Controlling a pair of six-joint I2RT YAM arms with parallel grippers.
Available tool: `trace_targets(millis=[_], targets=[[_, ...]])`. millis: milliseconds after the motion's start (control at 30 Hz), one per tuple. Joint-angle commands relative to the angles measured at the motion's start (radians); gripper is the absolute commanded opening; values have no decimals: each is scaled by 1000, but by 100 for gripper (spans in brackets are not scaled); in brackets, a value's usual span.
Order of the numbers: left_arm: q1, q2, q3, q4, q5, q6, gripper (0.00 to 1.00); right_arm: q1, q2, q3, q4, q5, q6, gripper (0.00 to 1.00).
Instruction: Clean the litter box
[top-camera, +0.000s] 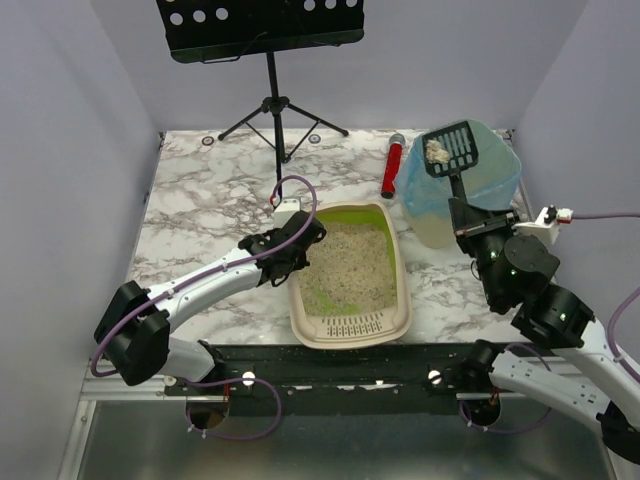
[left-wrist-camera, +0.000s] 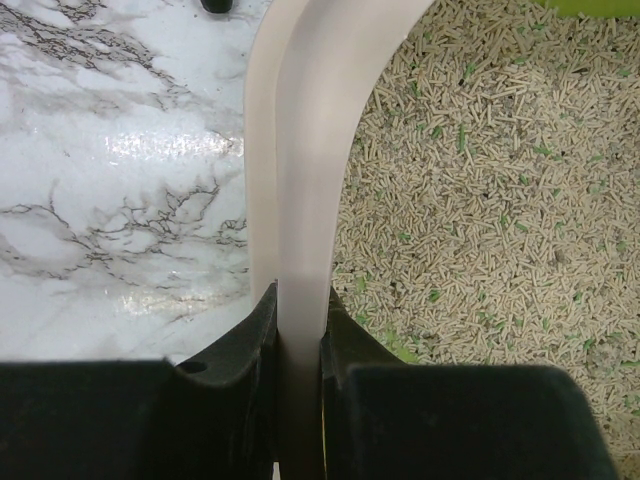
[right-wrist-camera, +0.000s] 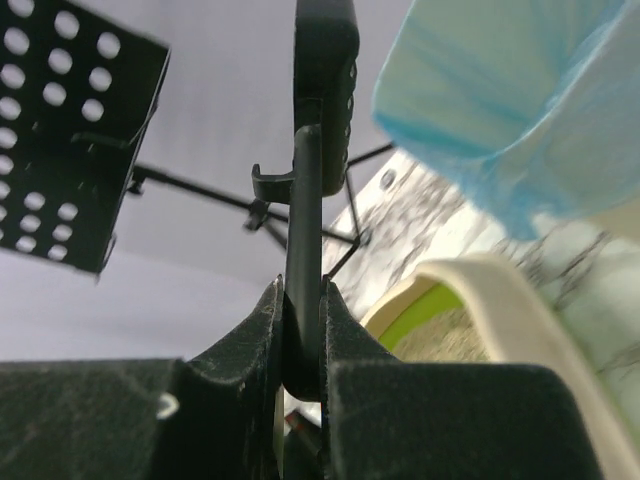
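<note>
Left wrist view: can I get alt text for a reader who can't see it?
The left gripper is shut on the beige rim of the litter box. Tan pellets with green flecks lie right of it, marble table left.

Plain pale walls (top-camera: 70, 120) close in the left, back and right of the top external view. They look soft grey-purple. The table (top-camera: 200, 200) fills the middle. Its top is white with wavy grey and black lines, like marble. A black music stand (top-camera: 262, 25) with round holes is at the top middle, and its thin legs (top-camera: 280, 115) sit at the far edge of the table. A shiny grey metal sheet (top-camera: 350, 450) lies along the bottom.
</note>
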Motion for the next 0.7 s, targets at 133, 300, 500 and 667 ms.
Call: trace_targets(millis=[133, 300, 500, 667], targets=[[-5, -44, 0, 69, 72, -46, 0, -4, 4, 20, -30, 481, -145, 1], [-5, -29, 9, 66, 68, -43, 0, -18, 117, 50, -28, 584, -309, 1], [-5, -7, 20, 55, 62, -38, 0, -39, 321, 135, -27, 528, -555, 1], [-5, -10, 20, 51, 52, -35, 0, -41, 423, 193, -24, 376, -783, 3]])
